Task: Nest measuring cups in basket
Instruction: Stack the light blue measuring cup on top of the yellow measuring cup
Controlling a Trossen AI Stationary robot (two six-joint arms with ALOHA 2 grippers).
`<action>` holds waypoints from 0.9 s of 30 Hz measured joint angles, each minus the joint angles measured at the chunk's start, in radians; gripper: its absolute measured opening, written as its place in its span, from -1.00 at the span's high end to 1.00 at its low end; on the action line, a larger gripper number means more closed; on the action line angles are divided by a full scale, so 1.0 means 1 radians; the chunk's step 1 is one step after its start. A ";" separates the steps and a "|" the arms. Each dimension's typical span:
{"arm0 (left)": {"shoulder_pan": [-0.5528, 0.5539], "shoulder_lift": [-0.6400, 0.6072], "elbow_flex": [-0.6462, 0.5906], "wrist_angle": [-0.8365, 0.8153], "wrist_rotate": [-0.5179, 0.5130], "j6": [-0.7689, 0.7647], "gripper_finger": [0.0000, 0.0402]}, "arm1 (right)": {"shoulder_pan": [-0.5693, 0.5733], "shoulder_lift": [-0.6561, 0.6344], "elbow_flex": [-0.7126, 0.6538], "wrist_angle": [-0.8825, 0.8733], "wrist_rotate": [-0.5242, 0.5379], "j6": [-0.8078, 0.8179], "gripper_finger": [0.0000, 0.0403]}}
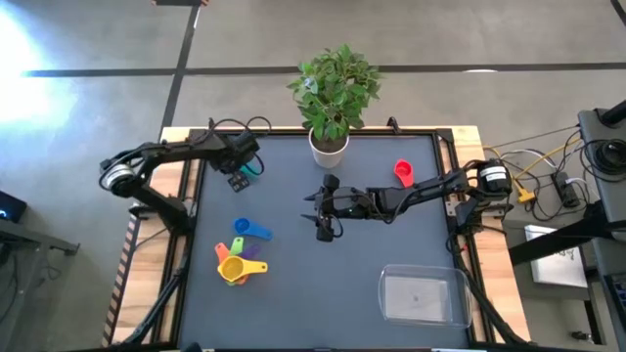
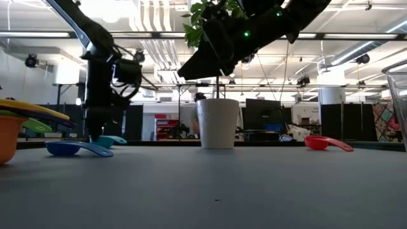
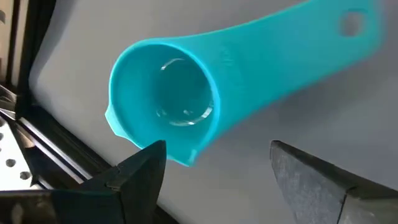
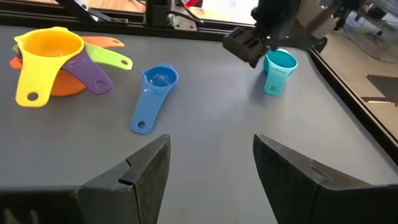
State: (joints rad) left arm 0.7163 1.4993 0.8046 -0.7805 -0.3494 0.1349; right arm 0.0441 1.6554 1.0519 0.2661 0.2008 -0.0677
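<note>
Teal cup (image 3: 168, 102): table's far left edge, under spread left gripper (image 3: 214, 171). Right gripper (image 4: 211, 165): mid-table, spread, empty.

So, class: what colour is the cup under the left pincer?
Teal cup; the left wrist view shows it best.

Orange cup (image 2: 7, 137) cut off at edge

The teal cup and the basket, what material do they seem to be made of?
The teal cup looks like moulded plastic with a smooth, slightly glossy finish: its colour is even and light glints in its bowl. The basket seems to be clear plastic: the dark table shows through its floor, and its rounded rim catches light. It could be glass, but thin walls suggest plastic.
</note>
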 joint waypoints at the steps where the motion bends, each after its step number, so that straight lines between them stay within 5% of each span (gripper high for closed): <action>1: 0.013 0.010 -0.002 0.013 0.000 0.004 -0.34 | 0.002 0.000 0.000 0.000 0.000 0.000 -0.09; 8: 0.042 0.045 -0.006 0.039 0.026 0.013 -0.11 | 0.004 0.000 0.000 0.000 0.000 -0.002 -0.09; 16: 0.041 0.050 0.009 -0.017 0.096 -0.142 0.88 | 0.011 0.000 0.000 -0.001 0.000 -0.011 -0.09; 21: -0.007 -0.005 0.034 -0.131 0.173 -0.282 0.95 | 0.011 0.000 0.000 -0.004 -0.002 -0.012 -0.09; 27: -0.188 -0.184 0.052 -0.281 0.257 -0.487 0.99 | 0.011 0.000 0.000 -0.033 -0.001 -0.011 -0.09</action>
State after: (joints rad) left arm 0.5285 1.3149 0.8562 -1.0619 -0.0923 -0.3518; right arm 0.0551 1.6554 1.0515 0.2327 0.1997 -0.0791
